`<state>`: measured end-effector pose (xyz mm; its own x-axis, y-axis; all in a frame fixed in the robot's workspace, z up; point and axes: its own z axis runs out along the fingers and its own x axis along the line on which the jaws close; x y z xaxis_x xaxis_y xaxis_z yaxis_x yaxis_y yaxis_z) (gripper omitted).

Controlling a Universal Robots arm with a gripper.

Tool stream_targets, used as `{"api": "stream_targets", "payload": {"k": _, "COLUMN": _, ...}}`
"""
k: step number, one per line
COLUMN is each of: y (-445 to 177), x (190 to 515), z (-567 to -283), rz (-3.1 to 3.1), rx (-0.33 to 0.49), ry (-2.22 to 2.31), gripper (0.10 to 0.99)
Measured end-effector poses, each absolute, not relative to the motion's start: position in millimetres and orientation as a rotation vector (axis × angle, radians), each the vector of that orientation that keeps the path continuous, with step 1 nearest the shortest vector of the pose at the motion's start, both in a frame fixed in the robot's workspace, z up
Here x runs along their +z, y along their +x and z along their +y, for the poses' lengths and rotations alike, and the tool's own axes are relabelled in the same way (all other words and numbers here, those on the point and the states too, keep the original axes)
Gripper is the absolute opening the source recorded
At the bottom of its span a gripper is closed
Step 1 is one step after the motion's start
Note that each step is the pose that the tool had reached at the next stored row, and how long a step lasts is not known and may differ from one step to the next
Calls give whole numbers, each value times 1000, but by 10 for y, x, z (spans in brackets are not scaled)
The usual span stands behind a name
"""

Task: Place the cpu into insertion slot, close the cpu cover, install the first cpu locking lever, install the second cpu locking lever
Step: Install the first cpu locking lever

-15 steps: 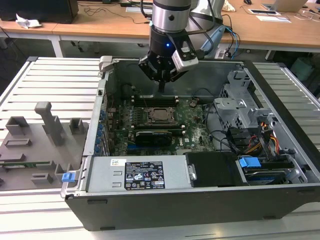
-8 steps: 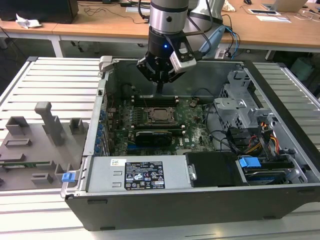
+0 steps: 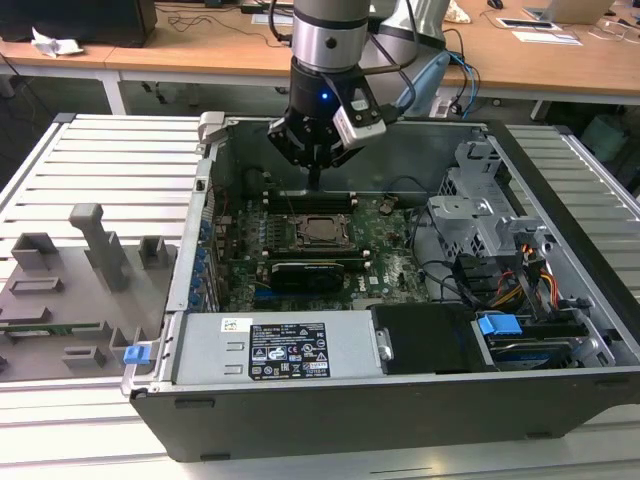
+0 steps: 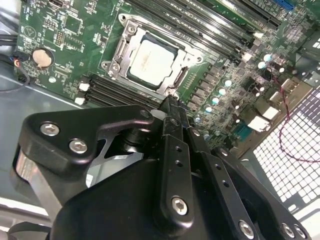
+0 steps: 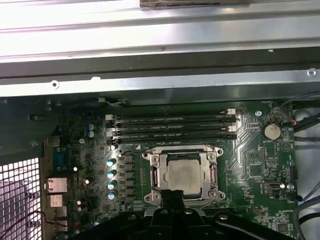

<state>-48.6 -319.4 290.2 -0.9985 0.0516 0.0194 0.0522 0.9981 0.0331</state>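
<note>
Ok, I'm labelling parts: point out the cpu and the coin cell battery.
cpu (image 5: 184, 174): first wrist view, centre of its metal top.
coin cell battery (image 5: 271, 131): first wrist view, centre of its face.

In the exterior view you have a slatted grey metal table (image 3: 110, 160) spreading from 9 o'clock to 3 o'clock, with grey plastic fixtures (image 3: 60, 290) resting on it at 9 o'clock. White-legged wooden desks (image 3: 150, 58) run across 12 o'clock. Crumpled paper (image 3: 55, 44) lies on them at 11 o'clock and flat papers (image 3: 545, 30) at 1 o'clock. Soft, even light falls over the slats.
</note>
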Motion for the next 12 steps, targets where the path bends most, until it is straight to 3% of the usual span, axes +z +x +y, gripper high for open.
{"api": "stream_targets", "payload": {"k": 12, "y": -580, "x": 2847, "z": -3194, "rz": -3123, "rx": -54, "ry": -48, "gripper": 110}}
